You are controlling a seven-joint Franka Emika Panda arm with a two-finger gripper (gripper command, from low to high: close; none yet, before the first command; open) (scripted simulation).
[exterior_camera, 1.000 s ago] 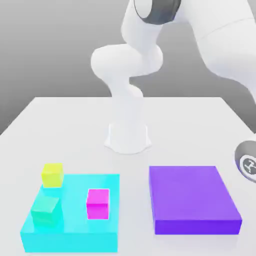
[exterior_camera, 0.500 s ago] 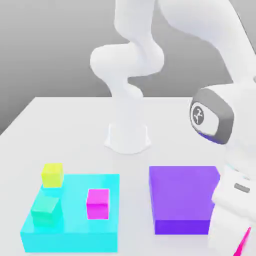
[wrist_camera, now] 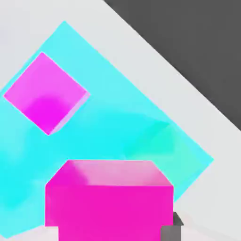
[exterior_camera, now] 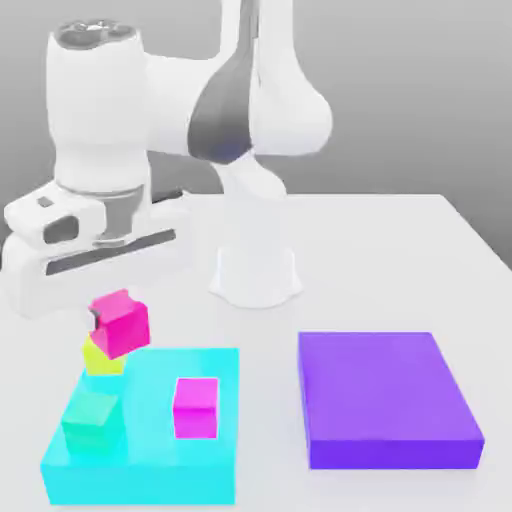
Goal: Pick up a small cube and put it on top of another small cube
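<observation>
I see the white desk [exterior_camera: 400,240] under everything, white arm base [exterior_camera: 256,270] standing behind the claw. My white robot arm [exterior_camera: 150,110] reaches over to the exterior view's left, hand pointing down.

Flat purple slab [exterior_camera: 385,400] lies well off to the exterior view's right of the claw, not touching anything else. Flat cyan slab [exterior_camera: 160,440] sits just below and in front of the claw; also seen in the hand view [wrist_camera: 113,117].

My claw [exterior_camera: 112,322] is clenched on a small bright magenta cube [exterior_camera: 122,323], held tilted, grasped at its sides. In the hand view that cube [wrist_camera: 110,197] sits close up with one dark fingertip [wrist_camera: 172,227] beside it.

The held cube hangs right above the small yellow-green cube [exterior_camera: 102,357], overlapping its top edge in the exterior view; can't tell if they touch. That lime cube rests on the cyan slab's far corner.

A second magenta cube [exterior_camera: 195,407] rests on the cyan slab, in front of the claw; hand view too [wrist_camera: 46,92]. A teal-green cube [exterior_camera: 92,422] sits on the slab below the claw, nearer the camera.
</observation>
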